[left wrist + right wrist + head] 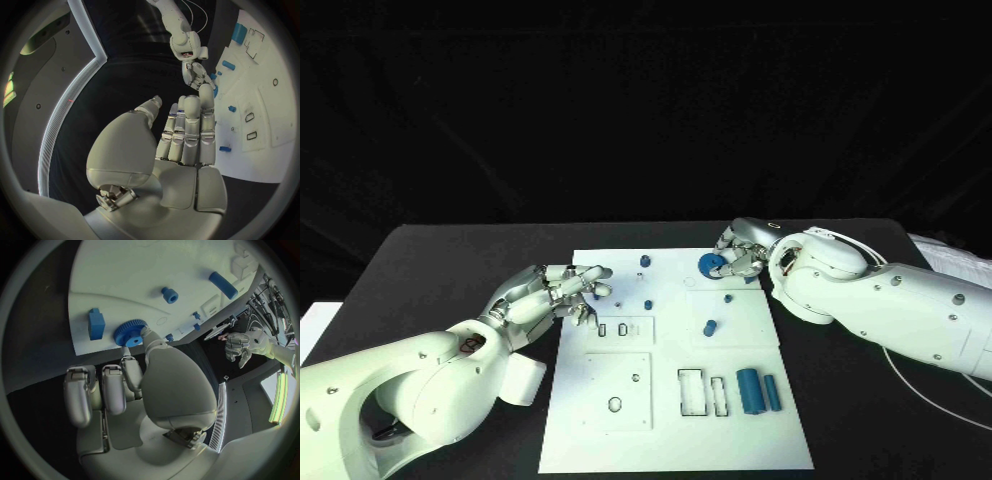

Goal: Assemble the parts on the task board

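While the right hand (740, 252) works at the far edge of the board (733, 420), the findings are as follows.

Right hand: grasping the gear (714, 264), a blue toothed wheel, between fingertips; the right wrist view shows a fingertip (149, 335) pressed on its rim.
Gear position: on or just above the board near its far edge, beside a small round hole; whether it is seated cannot be told.
Left hand (553, 292): released, holding nothing, fingers extended together over the board's left edge; in the left wrist view the fingers (190, 130) lie straight and apart from any part.
Loose parts: a block (95, 324) lies just beside the gear; a peg (710, 327) lies mid-board; two cylinders (759, 389) lie side by side near the right edge; small studs (646, 260) stand toward the far left.
Open slots: several outlined recesses at the near half of the board stand unfilled.
Stage, as judged: early; the gear is being placed and most parts are not yet assembled.
Risk one: the gear, held only at its rim, could tilt and jam on its seat if pressed off-axis.
Risk two: the right hand's other fingers hang close to the block and could knock it when withdrawing.
Risk three: the board looks unclamped; a sideways push could slide it, as the left hand does not press on it.
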